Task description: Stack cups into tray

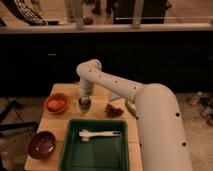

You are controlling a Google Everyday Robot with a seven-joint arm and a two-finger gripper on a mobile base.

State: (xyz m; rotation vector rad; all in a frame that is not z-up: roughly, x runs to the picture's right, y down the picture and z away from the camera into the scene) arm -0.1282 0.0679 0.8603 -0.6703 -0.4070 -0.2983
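A small dark olive-green cup (84, 108) is held up off the wooden table, just behind the tray's far rim. My gripper (84, 102) comes straight down onto it from the white arm and is shut on the cup's rim, hiding the cup's top. The deep-green tray (68, 145) lies at the table's front, in front of the cup. No other cup shows.
A white utensil (100, 134) lies in the tray's far half. An orange bowl (56, 103) sits left of the cup and a maroon bowl (41, 144) at the front left. A dark item (114, 110) and a green item (130, 107) lie right of the cup, beside the arm.
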